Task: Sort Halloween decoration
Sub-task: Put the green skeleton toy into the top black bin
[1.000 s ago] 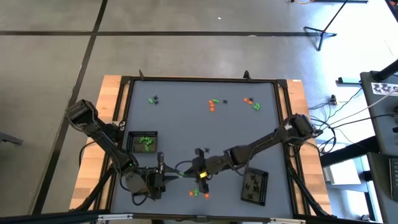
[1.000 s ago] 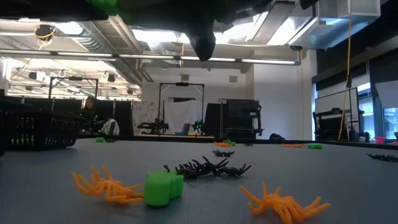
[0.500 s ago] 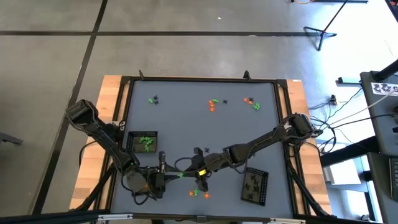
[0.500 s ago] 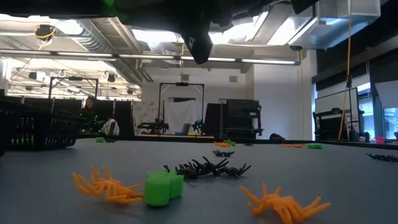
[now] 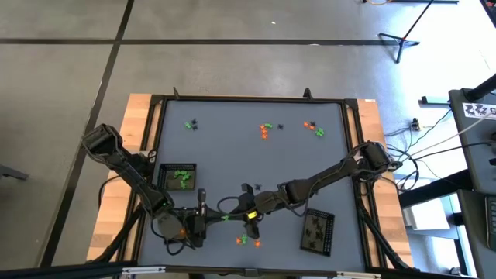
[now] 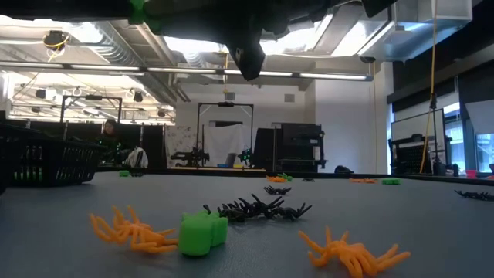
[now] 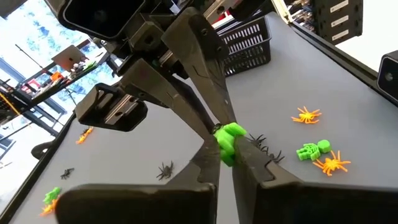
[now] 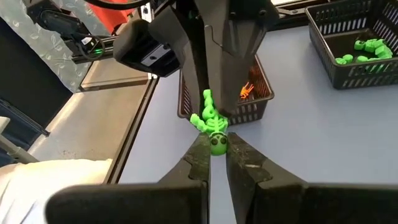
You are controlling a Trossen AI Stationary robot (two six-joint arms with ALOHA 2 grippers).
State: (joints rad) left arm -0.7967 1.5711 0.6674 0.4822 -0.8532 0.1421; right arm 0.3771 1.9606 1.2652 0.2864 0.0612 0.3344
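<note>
Green skeleton trinket (image 8: pixel 212 126) pinched between meeting left hand (image 7: pixel 225 155) and right hand (image 8: pixel 215 149) fingertips, above table.

White labels show on the black drawers in the left wrist view, too small to read. Nothing printed shows on the table, trays or arms.

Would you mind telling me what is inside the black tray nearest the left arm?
The tray holds several green trinkets, clustered together; the right wrist view shows them too. Whether anything lies beneath them is hidden.
</note>
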